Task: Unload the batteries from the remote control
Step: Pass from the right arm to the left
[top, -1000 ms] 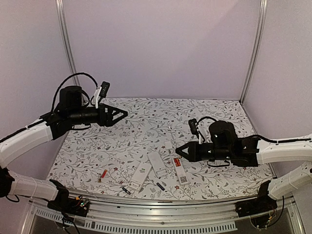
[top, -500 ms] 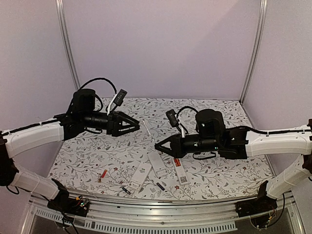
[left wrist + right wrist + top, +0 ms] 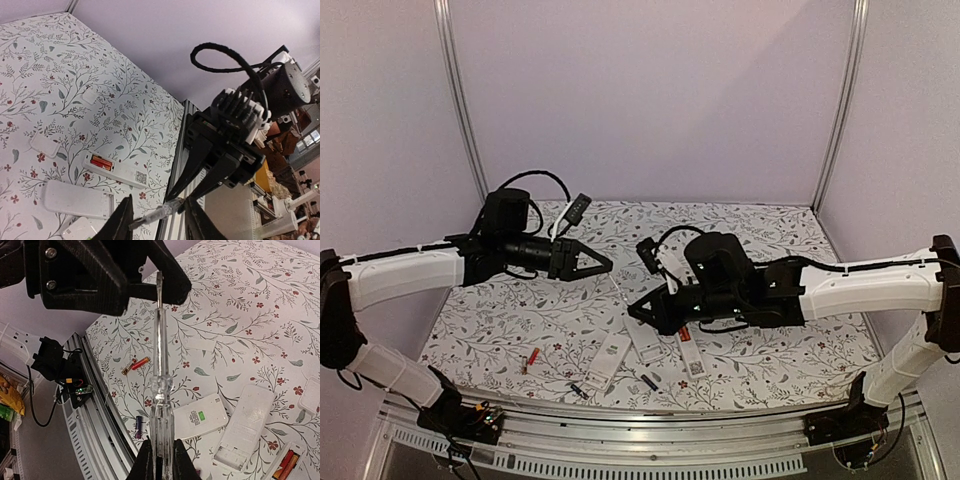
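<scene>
Overhead, reaching inward above the floral bench (image 3: 760, 240) with both arms, left gripper (image 3: 606, 266) and right gripper (image 3: 633, 311) pointed at each other near the middle. Gripping a thin pen-like tool (image 3: 160, 385) in the right jaws, clenched on its clear handle, shaft aimed straight into the left jaws. Holding the left jaws part-way apart around the metal tip, a gap showing between the fingers (image 3: 121, 222). Cannot tell whether either one touches the tip.

Below the jaws, on the bench: three white remotes lying flat, side by side, near the front edge. Rightmost remote control (image 3: 690, 352) back up, cover off, with two red-orange batteries (image 3: 101, 162) seated next to each other in its open bay. Loose on the bench, outside any remote:
- one red-orange battery (image 3: 531, 357) out to the left, well apart from the rest
- one dark battery (image 3: 578, 390) just beside the near end of the left-hand remote (image 3: 610, 358)
- another dark battery (image 3: 648, 382) in front of the middle remote (image 3: 642, 335)

Also three small white cover plates (image 3: 44, 145) lying flat on the bench, apart from each other.
</scene>
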Motion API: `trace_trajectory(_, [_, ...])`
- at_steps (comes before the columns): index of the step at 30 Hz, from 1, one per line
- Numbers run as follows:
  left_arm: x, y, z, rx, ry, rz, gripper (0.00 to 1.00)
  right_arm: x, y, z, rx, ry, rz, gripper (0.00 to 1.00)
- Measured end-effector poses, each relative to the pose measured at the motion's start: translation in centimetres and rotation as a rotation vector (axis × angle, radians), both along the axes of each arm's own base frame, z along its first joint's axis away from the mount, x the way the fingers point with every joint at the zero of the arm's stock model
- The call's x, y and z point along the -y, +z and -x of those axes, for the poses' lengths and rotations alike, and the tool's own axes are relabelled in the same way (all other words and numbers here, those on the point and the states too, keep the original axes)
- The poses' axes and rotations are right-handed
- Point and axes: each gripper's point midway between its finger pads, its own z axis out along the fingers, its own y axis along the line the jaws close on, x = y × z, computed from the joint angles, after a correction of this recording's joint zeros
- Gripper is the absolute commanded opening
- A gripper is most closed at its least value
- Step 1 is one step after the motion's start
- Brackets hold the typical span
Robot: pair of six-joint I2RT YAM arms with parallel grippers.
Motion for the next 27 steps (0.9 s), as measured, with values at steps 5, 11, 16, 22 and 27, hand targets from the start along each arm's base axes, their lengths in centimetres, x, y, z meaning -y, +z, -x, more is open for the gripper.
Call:
trace_trajectory(5, [0.0,-0.6,-0.4,-0.017,0.015,-0.014,0.17,0.2,-0.4,-0.1,0.022,-0.003,0.031,0.00])
trace_trajectory(11, [0.0,-1.2,-0.9,-0.036,0.033,-0.026,0.01,0.2,-1.0,-0.3,0.048,-0.015,0.063,0.00])
trace_trajectory(16, [0.1,-1.2,-0.8,-0.055,0.029,-0.023,0.00,0.4,-1.5,-0.5,0.070,-0.027,0.092,0.17])
trace_trajectory(22, [0.0,-1.1,-1.1,-0.065,0.048,-0.023,0.00,1.3,-1.8,-1.4,0.088,-0.107,0.085,0.73])
trace_trajectory(27, [-0.6,0.1,-1.0,-0.054,0.099,0.034,0.00,3.5,-1.3,-1.6,0.077,-0.197,0.000,0.87])
